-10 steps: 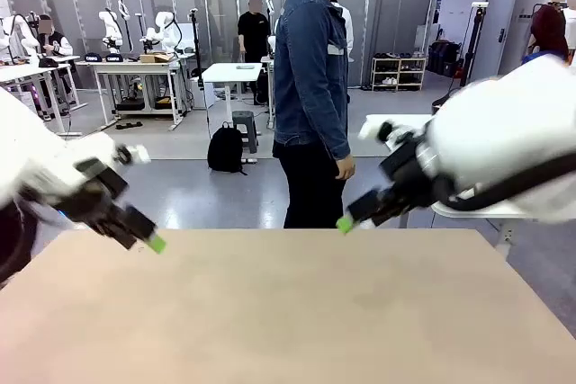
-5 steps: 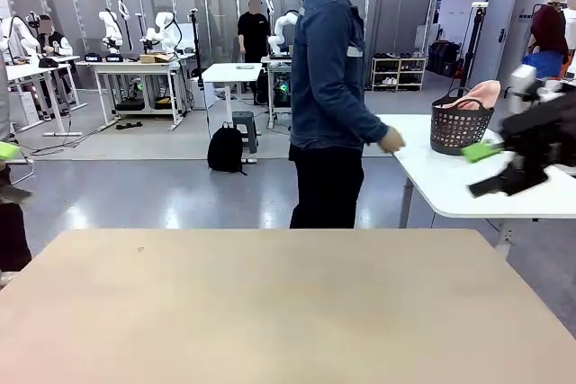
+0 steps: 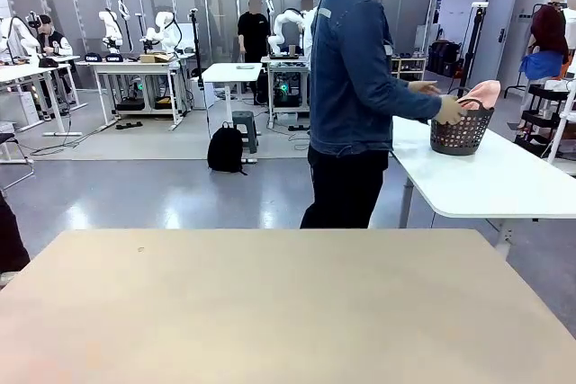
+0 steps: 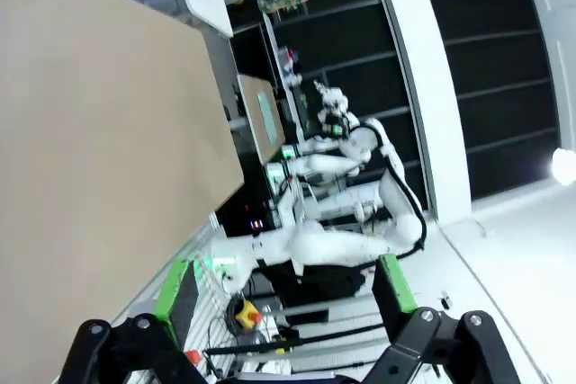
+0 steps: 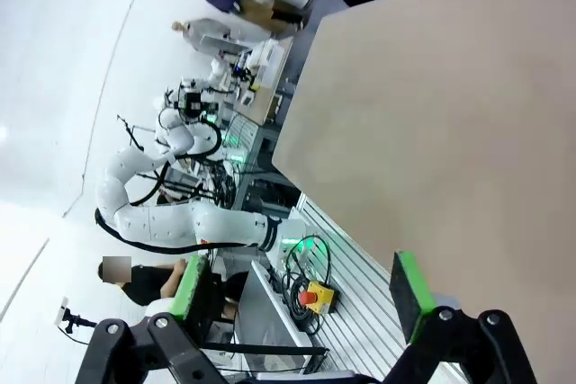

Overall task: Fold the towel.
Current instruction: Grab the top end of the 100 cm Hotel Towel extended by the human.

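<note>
The salmon-pink towel (image 3: pixel 484 92) lies bunched in a dark basket (image 3: pixel 457 132) on a white side table beyond the far right corner of my beige table (image 3: pixel 270 312). A person in a denim jacket stands at that side table with a hand (image 3: pixel 447 111) on the basket's rim. My left gripper (image 4: pixel 283 290) is open with nothing between its green pads, raised off to the side of the beige table (image 4: pixel 90 132). Open and empty too, my right gripper (image 5: pixel 299 287) hangs off to the side of the beige table (image 5: pixel 432 132).
The white side table (image 3: pixel 495 186) stands at the right, past my table's far edge. Each wrist view shows a white arm (image 4: pixel 306 245) (image 5: pixel 180 218) and a red stop button (image 4: pixel 243 314) (image 5: pixel 315 295) on the frame beside the table.
Both arms have swung outwards and left the front view. The person has walked right to the side table and put a hand on the basket.
</note>
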